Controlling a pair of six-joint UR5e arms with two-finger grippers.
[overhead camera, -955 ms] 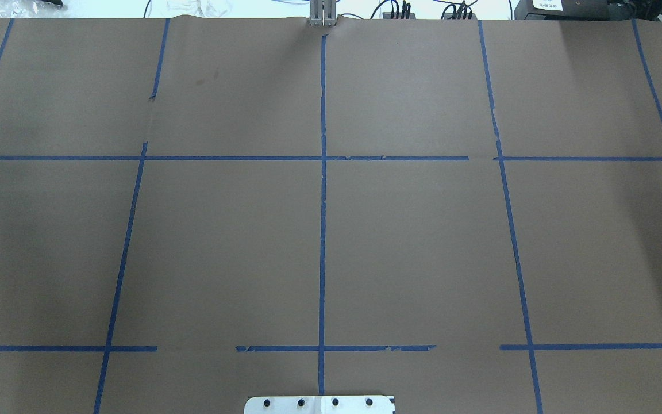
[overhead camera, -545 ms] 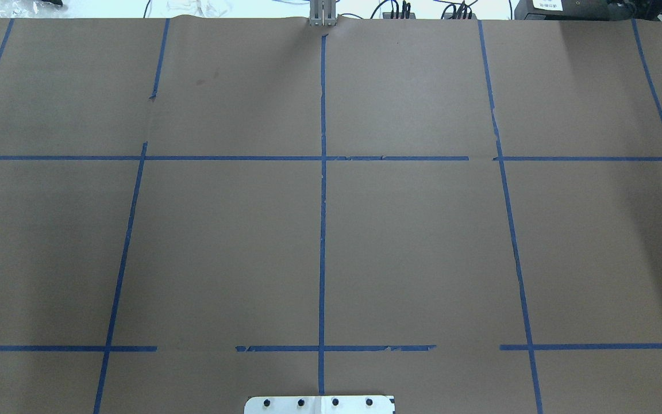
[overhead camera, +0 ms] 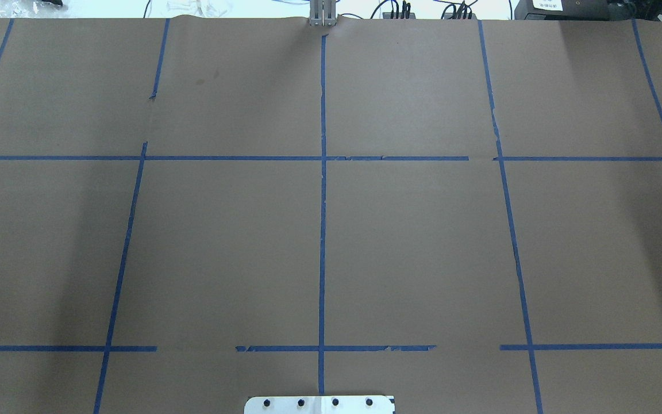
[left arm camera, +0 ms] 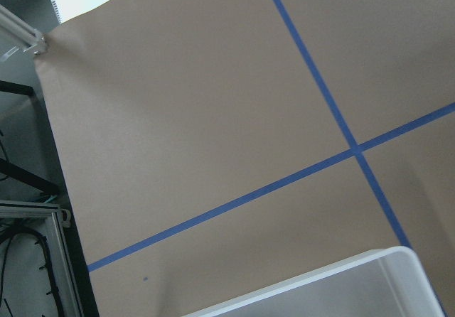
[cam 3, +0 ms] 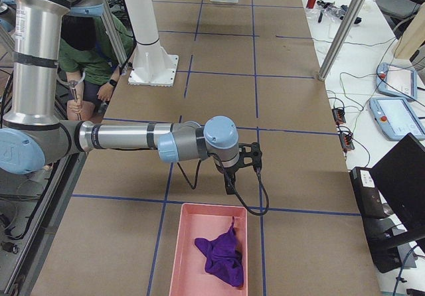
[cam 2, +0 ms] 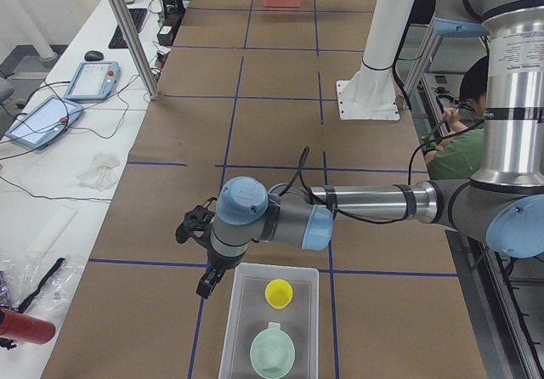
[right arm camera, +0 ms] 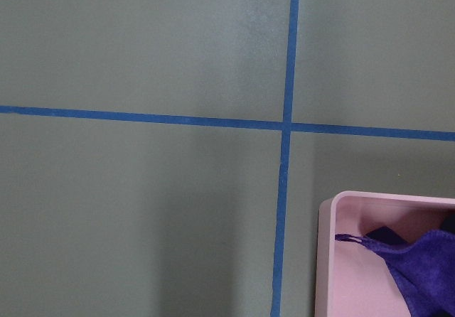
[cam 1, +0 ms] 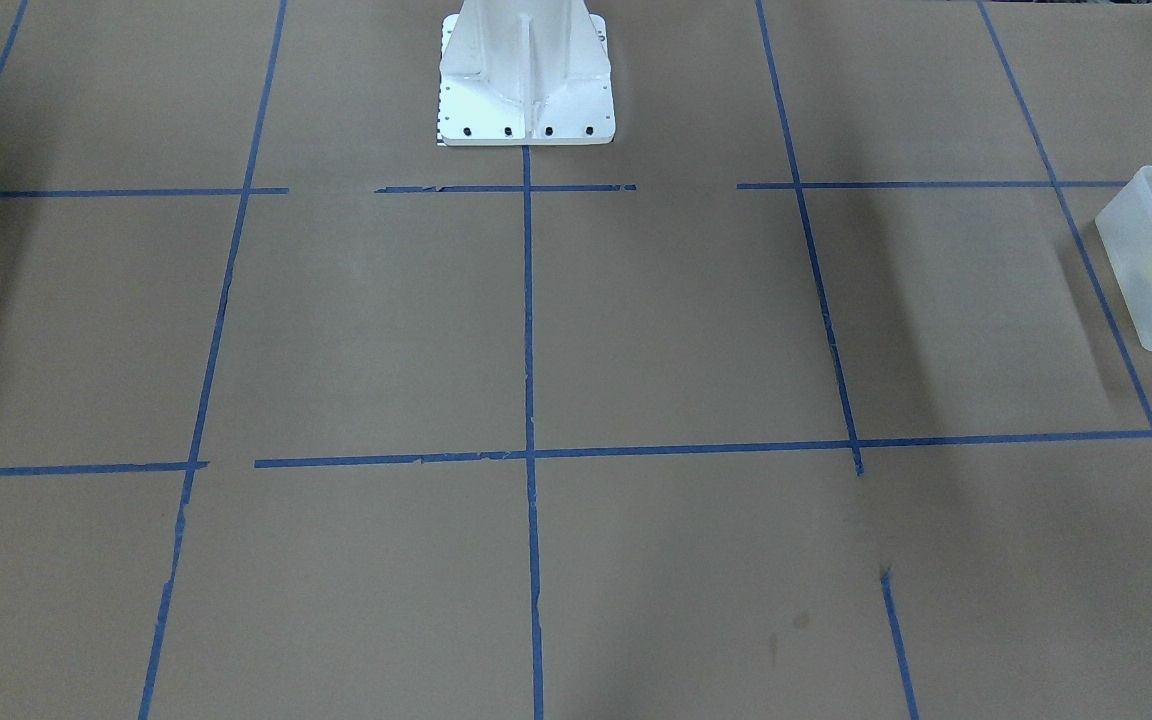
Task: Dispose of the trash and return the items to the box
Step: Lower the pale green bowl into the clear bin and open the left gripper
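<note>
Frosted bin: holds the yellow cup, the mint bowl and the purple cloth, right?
Not quite. The frosted bin holds the yellow cup and the mint bowl, but the purple cloth lies in the pink tray, as the exterior right view shows.

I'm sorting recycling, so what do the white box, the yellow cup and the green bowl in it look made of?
The box looks like frosted translucent plastic: yellow glows blurred through its wall. The yellow cup seems to be opaque moulded plastic, evenly coloured and smooth. The mint-green bowl looks like similar matte plastic, perhaps melamine; it is too small to tell.
</note>
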